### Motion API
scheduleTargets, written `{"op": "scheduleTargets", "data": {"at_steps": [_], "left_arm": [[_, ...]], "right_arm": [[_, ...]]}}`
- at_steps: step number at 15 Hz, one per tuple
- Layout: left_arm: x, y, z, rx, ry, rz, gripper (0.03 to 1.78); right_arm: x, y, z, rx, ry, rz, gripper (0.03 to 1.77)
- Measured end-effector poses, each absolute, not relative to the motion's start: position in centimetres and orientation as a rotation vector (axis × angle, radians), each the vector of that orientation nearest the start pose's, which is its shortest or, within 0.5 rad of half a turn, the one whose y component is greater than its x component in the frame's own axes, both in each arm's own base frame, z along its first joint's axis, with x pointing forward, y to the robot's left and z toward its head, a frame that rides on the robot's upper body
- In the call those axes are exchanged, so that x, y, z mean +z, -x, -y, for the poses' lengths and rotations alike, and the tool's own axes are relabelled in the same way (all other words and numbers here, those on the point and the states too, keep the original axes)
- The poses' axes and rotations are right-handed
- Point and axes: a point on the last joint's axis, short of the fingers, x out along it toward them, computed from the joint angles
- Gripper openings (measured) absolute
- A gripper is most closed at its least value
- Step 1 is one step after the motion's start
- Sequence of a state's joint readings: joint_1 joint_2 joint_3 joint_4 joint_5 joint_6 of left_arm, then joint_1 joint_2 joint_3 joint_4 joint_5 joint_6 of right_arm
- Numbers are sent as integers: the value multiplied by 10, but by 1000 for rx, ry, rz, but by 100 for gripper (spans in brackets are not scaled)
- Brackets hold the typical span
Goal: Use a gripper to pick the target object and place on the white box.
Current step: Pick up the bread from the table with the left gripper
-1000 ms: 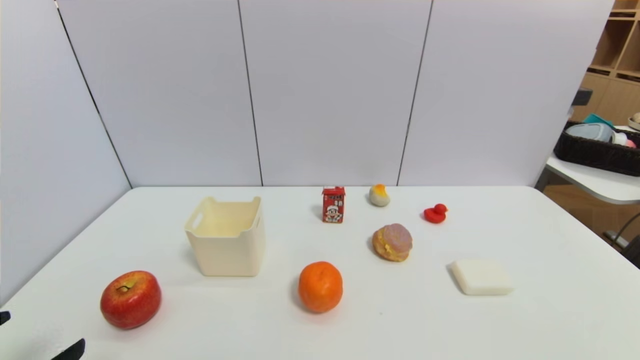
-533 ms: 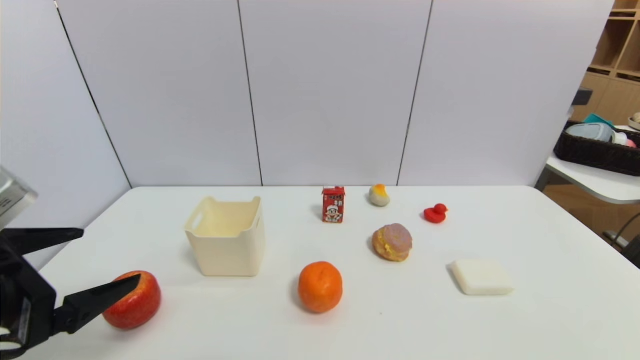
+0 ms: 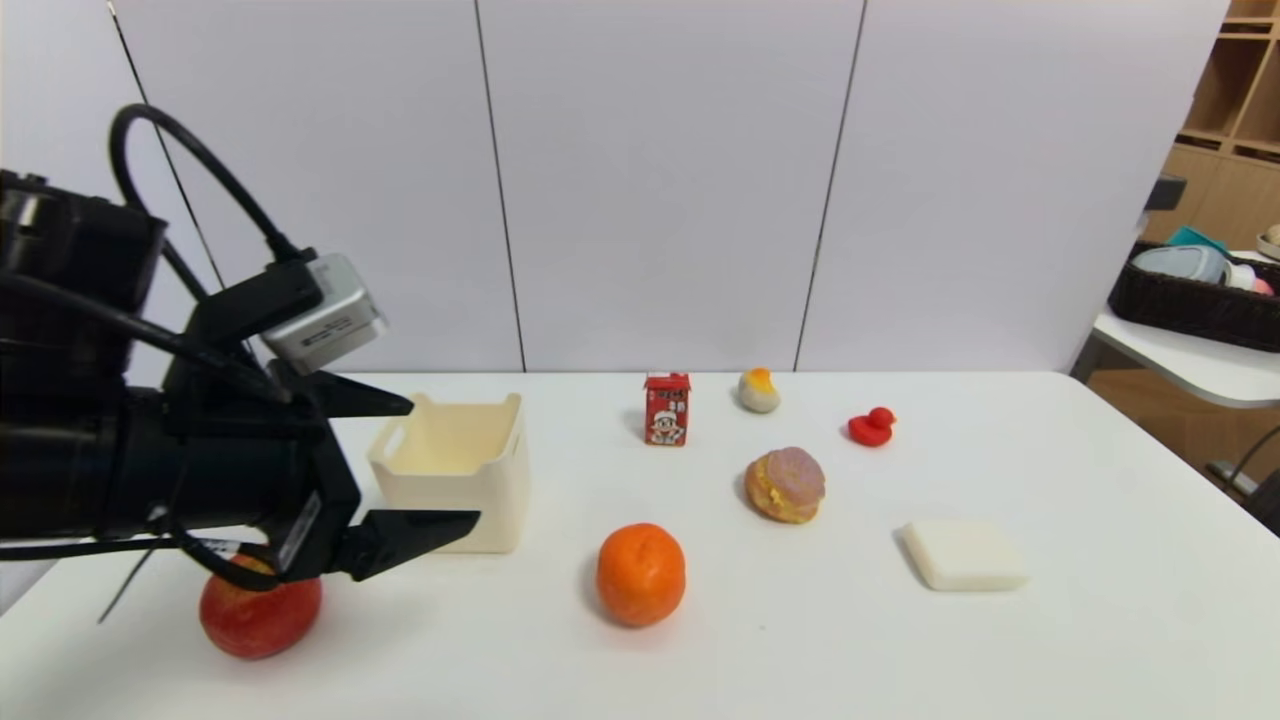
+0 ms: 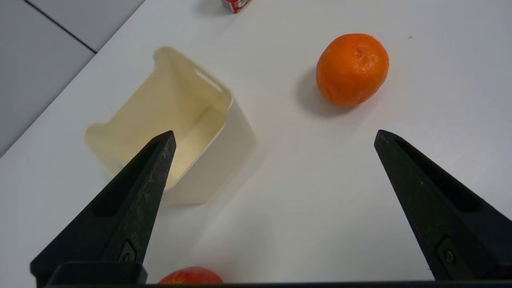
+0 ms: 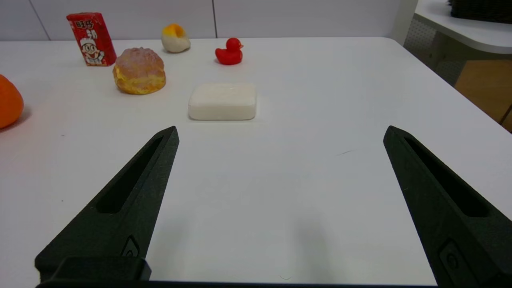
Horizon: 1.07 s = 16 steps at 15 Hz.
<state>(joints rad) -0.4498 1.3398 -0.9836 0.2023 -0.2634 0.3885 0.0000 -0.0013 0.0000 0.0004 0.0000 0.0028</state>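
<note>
the left hand (image 3: 445,460), spread wide with nothing in it, is above the bench (image 3: 700,670) near the box (image 3: 490,500); the pastry (image 3: 785,485) lies well off to its right, beyond the orange (image 3: 641,575). the right hand (image 5: 281,128) waits, also spread.

White tabletop (image 5: 288,168) seen between two spread black fingers of the right gripper (image 5: 282,127); beyond them, a flat creamy-white rounded block (image 5: 222,101); farther off, a round tan-yellow pastry with pinkish-purple top (image 5: 139,71), a red carton with a cartoon figure (image 5: 92,39), a small red duck (image 5: 229,51); part of a bright orange fruit (image 5: 9,102).
</note>
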Motion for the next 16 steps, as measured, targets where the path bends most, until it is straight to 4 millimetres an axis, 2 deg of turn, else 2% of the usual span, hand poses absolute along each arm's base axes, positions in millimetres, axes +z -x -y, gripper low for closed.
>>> {"op": "scheduleTargets", "data": {"at_steps": [4,7,12,16], "left_arm": [[247,-216,146,-919,-444,-409,178],[240,-239,183,-982,-459,-406,178],[219,-277,237,-1068,-465,-407,178],[199,-299,274,-1160,-455,-406,178]], "right_arm": [[75,23,0,0,-3,1,177],[75,23,0,0,-3,1,177],[75,23,0,0,-3,1,177],[75,23,0,0,-3,1,177]]}}
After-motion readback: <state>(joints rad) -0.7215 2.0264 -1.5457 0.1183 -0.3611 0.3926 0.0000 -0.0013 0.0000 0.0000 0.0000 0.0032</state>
